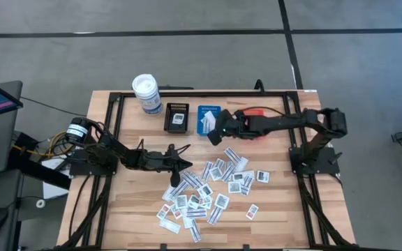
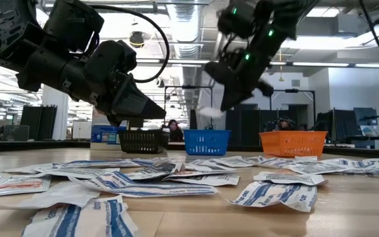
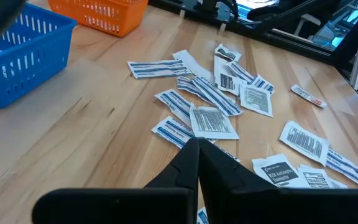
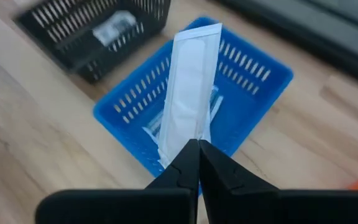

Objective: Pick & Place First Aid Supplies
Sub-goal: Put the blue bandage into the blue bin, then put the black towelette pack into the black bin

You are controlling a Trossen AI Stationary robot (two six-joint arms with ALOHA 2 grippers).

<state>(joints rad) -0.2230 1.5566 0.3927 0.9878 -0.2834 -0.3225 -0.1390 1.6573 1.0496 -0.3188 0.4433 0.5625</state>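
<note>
The heap of packets (image 1: 206, 189) lies on the bench (image 1: 271, 209), nearer than the blue tray (image 1: 209, 118). The left pincer (image 1: 185, 164), closed and empty, hovers at the heap's edge. The right pincer (image 4: 198, 147) grips a white packet (image 4: 190, 93) above the blue tray.

Three trays (image 1: 177, 117), one white canister (image 1: 146, 94), dozens of white packets (image 1: 208, 189), two arms (image 1: 285, 123)

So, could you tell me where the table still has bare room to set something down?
Bare wood lies between the blue tray and the packets, and beside the right arm's base. The middle is crowded with packets, with the left gripper at their edge.
</note>
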